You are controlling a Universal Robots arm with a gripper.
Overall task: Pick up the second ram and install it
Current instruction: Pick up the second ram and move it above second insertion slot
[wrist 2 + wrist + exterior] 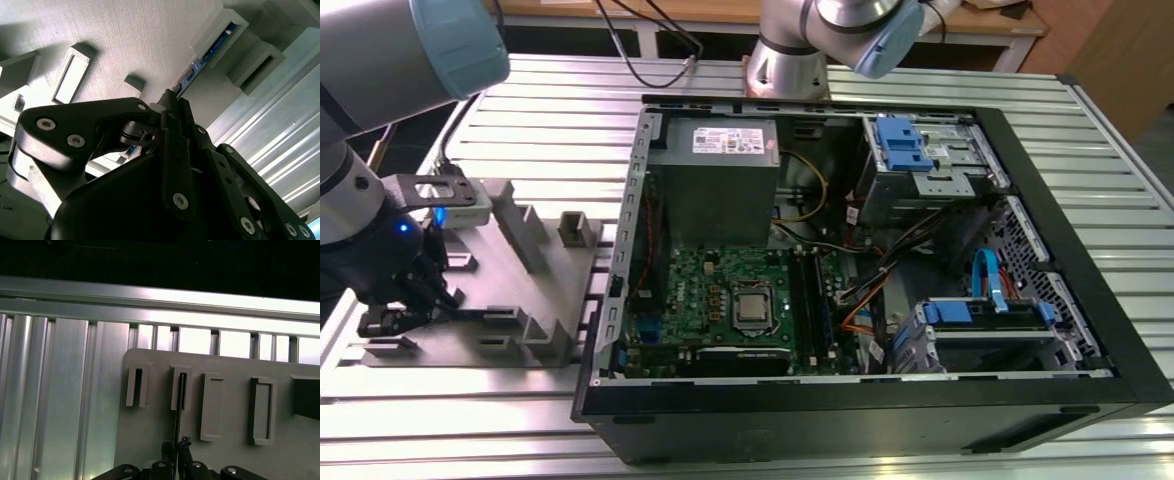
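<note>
The second ram (177, 410) stands on edge in a slot of the grey holder plate (225, 450), seen as a thin dark line in the first wrist view. In the second wrist view its blue-green board (218, 41) runs between two grey slot blocks. My gripper (176, 447) is low over the plate with its black fingers closed against both faces of the stick near its middle. In the exterior view the gripper (394, 315) is at the left, over the holder plate (494, 290).
An open computer case (1067, 250) lies at the exterior view's right, with its motherboard (720, 300) and memory slots (817, 300) facing up. Grey upright slabs (520, 230) rise from the holder plate. Everything rests on a ribbed aluminium table (547, 120).
</note>
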